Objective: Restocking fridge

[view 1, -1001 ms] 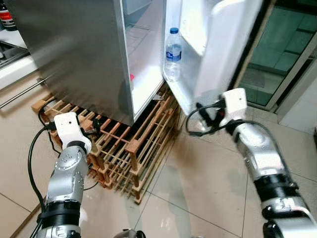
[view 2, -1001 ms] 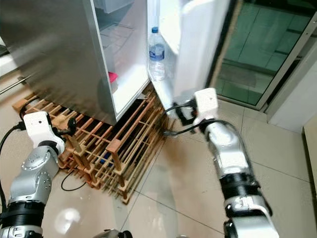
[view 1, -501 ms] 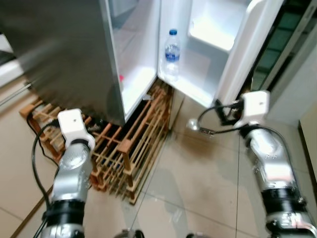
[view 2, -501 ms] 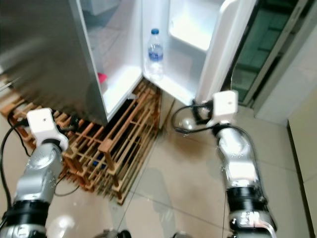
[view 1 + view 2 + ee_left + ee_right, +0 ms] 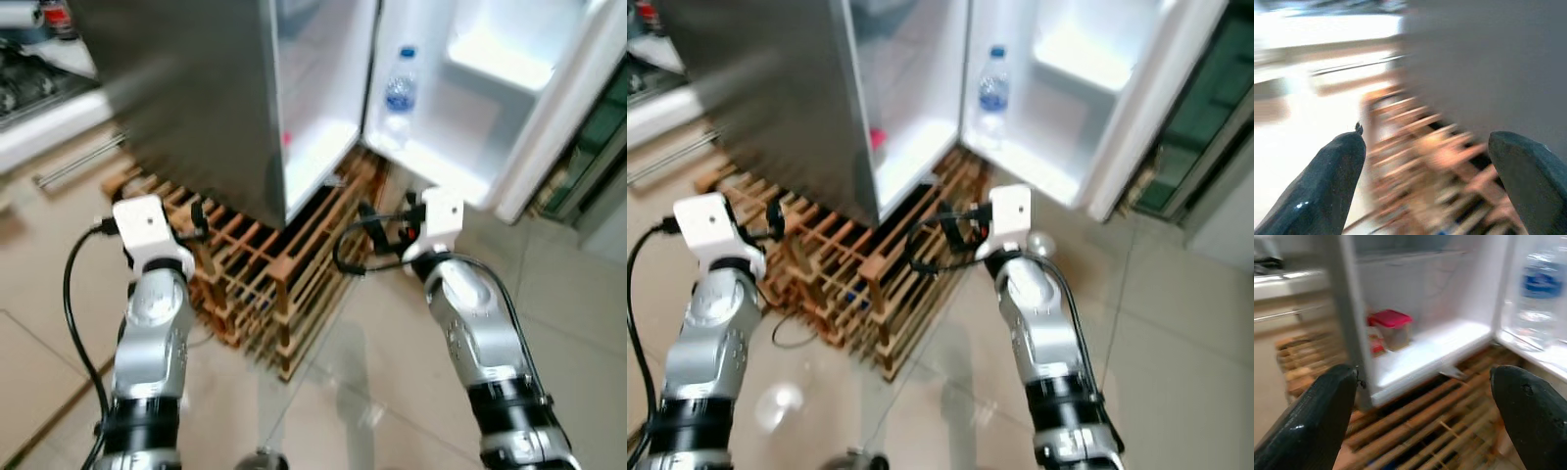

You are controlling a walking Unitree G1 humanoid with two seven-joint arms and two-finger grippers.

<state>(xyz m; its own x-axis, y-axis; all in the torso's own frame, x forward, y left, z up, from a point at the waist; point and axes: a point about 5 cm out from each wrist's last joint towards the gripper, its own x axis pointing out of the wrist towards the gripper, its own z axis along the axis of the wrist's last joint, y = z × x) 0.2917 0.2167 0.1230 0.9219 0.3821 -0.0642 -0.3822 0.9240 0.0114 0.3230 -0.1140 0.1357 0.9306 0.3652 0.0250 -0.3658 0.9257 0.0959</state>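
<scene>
The steel fridge (image 5: 196, 98) stands on a wooden slat rack (image 5: 255, 284) with its right door (image 5: 490, 88) swung wide. A clear water bottle (image 5: 398, 93) with a blue cap and label stands low in the door shelf. Inside, on the bottom shelf, sits a small red-lidded container (image 5: 1391, 328). My right gripper (image 5: 1422, 372) is open and empty, held low in front of the fridge's opening and the rack. My left gripper (image 5: 1426, 139) is also open and empty, facing the rack beside the fridge's steel side.
A kitchen counter (image 5: 39, 88) with a long drawer handle (image 5: 73, 166) runs at the left. Beyond the open door at the right is a glass door (image 5: 598, 147). Glossy floor tiles (image 5: 392, 372) lie between me and the rack.
The camera has swung, so the fridge now sits further right in the picture. My right gripper has moved left relative to the fridge, from beyond the door's outer edge to below the door shelf.
</scene>
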